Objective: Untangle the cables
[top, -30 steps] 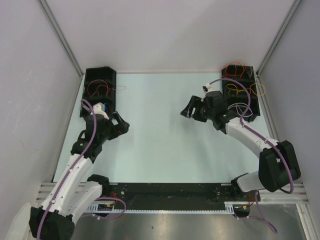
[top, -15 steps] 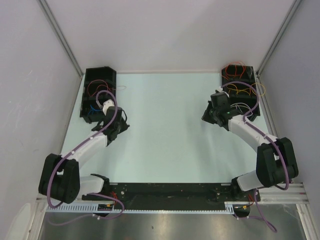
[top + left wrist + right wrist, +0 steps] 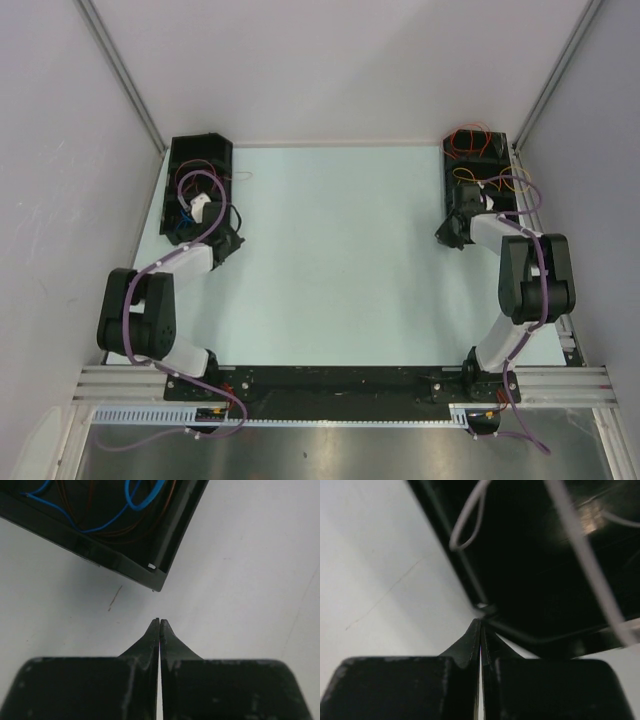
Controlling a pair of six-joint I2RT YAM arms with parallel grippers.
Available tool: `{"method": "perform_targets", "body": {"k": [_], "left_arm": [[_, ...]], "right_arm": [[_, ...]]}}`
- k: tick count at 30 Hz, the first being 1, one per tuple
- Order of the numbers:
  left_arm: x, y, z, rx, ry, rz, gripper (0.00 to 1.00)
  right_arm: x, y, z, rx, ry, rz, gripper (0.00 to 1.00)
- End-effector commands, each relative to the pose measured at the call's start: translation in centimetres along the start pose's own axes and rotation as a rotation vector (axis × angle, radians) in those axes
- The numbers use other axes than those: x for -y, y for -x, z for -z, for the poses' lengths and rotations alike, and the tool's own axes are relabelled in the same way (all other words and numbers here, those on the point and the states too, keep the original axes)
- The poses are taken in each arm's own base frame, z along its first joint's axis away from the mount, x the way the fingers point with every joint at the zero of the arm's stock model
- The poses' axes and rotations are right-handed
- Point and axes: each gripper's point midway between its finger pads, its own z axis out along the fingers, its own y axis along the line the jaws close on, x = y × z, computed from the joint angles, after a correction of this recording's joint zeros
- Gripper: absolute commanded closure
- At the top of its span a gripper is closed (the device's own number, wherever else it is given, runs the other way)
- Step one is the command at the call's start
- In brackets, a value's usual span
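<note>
The cables lie in two black trays. Blue [image 3: 141, 497] and brown [image 3: 90, 500] cables sit in the left tray [image 3: 165, 555]. Orange and red loops [image 3: 470, 140] fill the far end of the right tray [image 3: 505, 150], and a white cable [image 3: 470, 522] loops over its edge. My left gripper [image 3: 159, 621] is shut with nothing in it, just short of the left tray's near corner, above the table. My right gripper [image 3: 480, 622] is also shut and holds nothing, its tips at the near corner of the right tray [image 3: 530, 580]. From above, both grippers [image 3: 228, 243] [image 3: 447, 235] sit by the trays' near ends.
The pale table [image 3: 340, 250] stretches between the two trays. Grey walls close in the left, right and far sides. Both arms are folded back toward their bases, with mauve cables [image 3: 535, 215] along them. A black rail [image 3: 330, 385] runs along the near edge.
Both arms came down toward the table, the right one also moving right, bringing the grippers to the trays' near corners. Both grippers went from open to shut.
</note>
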Motion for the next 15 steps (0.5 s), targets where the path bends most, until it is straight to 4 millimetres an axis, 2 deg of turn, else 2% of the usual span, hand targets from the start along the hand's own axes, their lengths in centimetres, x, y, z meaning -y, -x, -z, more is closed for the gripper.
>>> {"method": "perform_targets", "body": {"k": [1, 5, 10, 15], "left_arm": [[0.8, 2.7, -0.7, 0.057, -0.004, 0.002, 1.00], [-1.2, 3.3, -2.0, 0.048, 0.051, 0.034, 1.00], [-1.4, 3.3, -3.0, 0.012, 0.035, 0.054, 1.00], [-1.7, 4.2, -2.7, 0.034, 0.047, 0.070, 1.00]], "right_arm": [[0.2, 3.8, 0.4, 0.087, -0.012, -0.025, 1.00], [1.5, 4.9, 0.9, 0.128, -0.069, -0.013, 1.00], [3.3, 6.8, 1.0, 0.150, -0.106, -0.040, 1.00], [3.5, 7.1, 1.0, 0.144, -0.100, -0.044, 1.00]]}}
